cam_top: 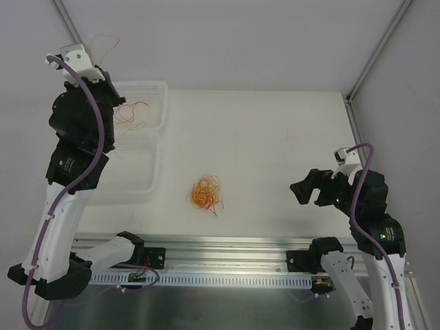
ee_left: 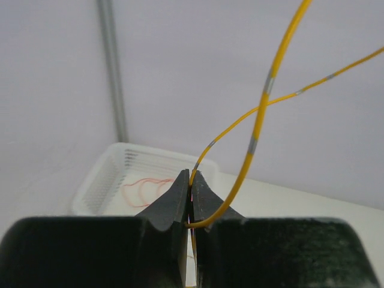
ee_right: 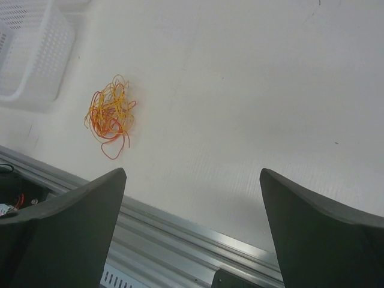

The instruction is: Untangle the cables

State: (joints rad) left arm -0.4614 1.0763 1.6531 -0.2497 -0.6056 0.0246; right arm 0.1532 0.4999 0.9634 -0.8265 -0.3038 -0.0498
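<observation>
A tangle of orange and yellow cables (cam_top: 205,193) lies on the white table near its front middle; it also shows in the right wrist view (ee_right: 110,115). My left gripper (ee_left: 192,178) is raised high at the far left above the basket and is shut on a yellow cable (ee_left: 261,114) with grey bands that loops upward; the cable shows faintly in the top view (cam_top: 104,47). My right gripper (ee_right: 192,174) is open and empty, held above the table's right front, well right of the tangle.
A white mesh basket (cam_top: 150,93) at the far left holds a thin red cable (cam_top: 129,110); both show in the left wrist view, the basket (ee_left: 114,168) and the red cable (ee_left: 143,189). A second white tray (cam_top: 141,172) sits in front of it. A metal rail (cam_top: 227,247) runs along the front edge.
</observation>
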